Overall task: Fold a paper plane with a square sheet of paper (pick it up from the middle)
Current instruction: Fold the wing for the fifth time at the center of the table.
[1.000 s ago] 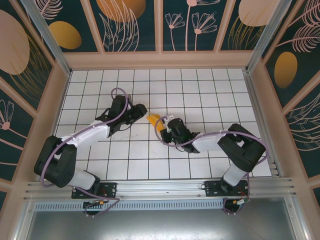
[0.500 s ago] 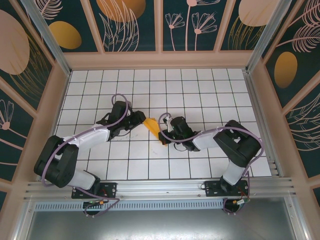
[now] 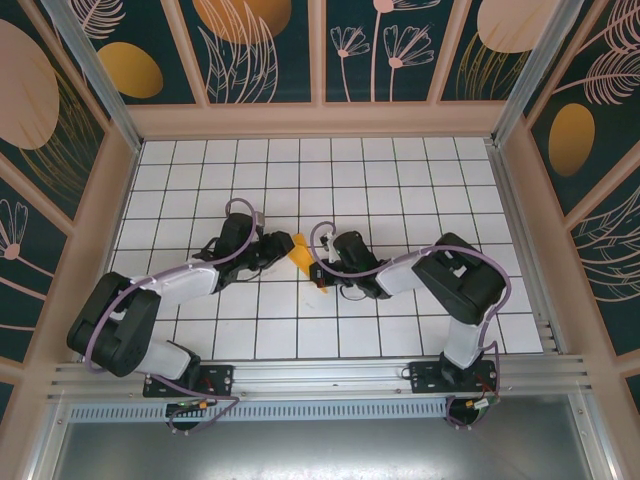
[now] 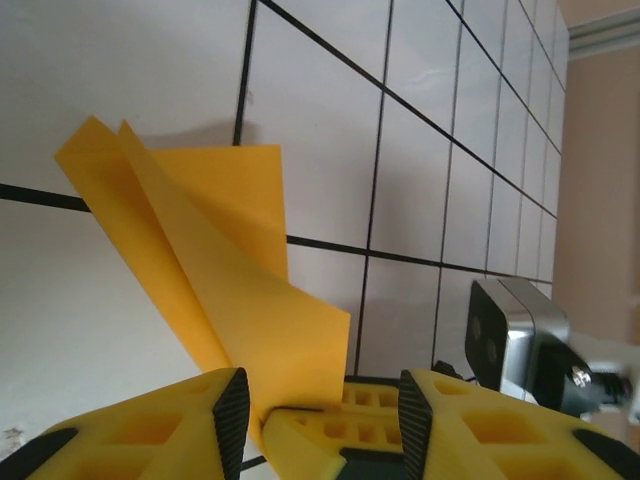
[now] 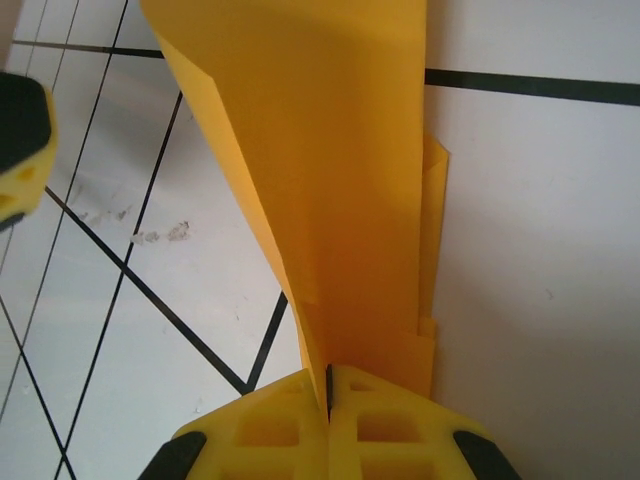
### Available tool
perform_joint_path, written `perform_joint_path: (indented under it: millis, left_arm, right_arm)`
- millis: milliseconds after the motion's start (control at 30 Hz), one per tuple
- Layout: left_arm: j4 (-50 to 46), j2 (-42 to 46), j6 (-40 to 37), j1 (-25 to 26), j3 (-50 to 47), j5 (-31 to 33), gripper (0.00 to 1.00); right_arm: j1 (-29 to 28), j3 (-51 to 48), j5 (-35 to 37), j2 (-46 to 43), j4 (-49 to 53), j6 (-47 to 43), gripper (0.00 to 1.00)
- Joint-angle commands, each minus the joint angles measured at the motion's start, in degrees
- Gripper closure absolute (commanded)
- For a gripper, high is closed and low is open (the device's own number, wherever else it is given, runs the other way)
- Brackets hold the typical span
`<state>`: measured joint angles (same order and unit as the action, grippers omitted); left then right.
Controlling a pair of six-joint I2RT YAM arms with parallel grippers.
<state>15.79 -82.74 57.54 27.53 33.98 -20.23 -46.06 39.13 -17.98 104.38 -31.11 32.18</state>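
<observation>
- The thin orange-yellow sheet of paper (image 3: pixel 299 251), creased into a narrow, layered, angular shape, is being held near the middle of the worktop, between the two grippers.
- In the left wrist view two flaps are standing up off the tiles, splayed apart and casting a shadow.
- The right gripper (image 5: pixel 328 385) is pinching the paper's near end, with its yellow ribbed fingers (image 5: pixel 270 420) pressed together on the fold so that only a thin seam is showing between them.
- From that grip the paper is widening away from the right gripper, a second layer peeking out along its right edge.
- The left gripper (image 4: pixel 320 388) is standing spread, with a clear gap between its yellow, black-edged fingers (image 4: pixel 215 405); the paper's lower corner is dipping into that gap, and whether it is touching a finger cannot be told.
- Both black-and-white arms are reaching inward from the near edge, the left arm (image 3: pixel 180 280) higher over the tiles and the right arm (image 3: pixel 440 280) bent at its elbow.
- The white, black-gridded worktop (image 3: pixel 400 180) is lying beneath the paper, and dark teal wall panels with floral motifs (image 3: pixel 260 50) are enclosing it.
</observation>
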Motion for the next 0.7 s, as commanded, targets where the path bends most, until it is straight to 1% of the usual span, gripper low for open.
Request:
perform_joint_path:
  millis: [0, 100, 200, 333, 533, 667]
  left_arm:
    - [7.1, 0.3, 1.0, 0.0, -0.9, -4.3, 0.55]
    - [12.6, -1.7, 2.2, 0.1, -1.0, -7.8, 0.54]
    - [15.9, -4.4, 2.7, 0.4, 0.5, -9.6, 0.54]
    - [18.7, -8.5, 3.3, 0.7, 2.1, -10.5, 0.54]
    - [23.3, -13.5, 3.8, 0.9, 1.7, -11.4, 0.54]
    - [27.3, -15.1, 4.5, 1.0, 1.7, -11.9, 0.53]
  right_arm:
    - [-0.4, 0.3, -2.4, 2.2, 2.5, 2.6, 1.0]
    - [-0.4, 0.9, -1.2, 2.7, 4.9, 2.2, 1.0]
    - [-0.4, 0.9, -0.8, 3.0, 5.4, 2.1, 1.0]
    - [-0.4, 0.8, -0.9, 3.2, 5.3, 2.7, 1.0]
    - [-0.4, 1.2, -1.8, 3.8, 5.2, 3.0, 1.0]
    - [-0.4, 1.7, -1.5, 4.3, 6.1, 2.6, 1.0]
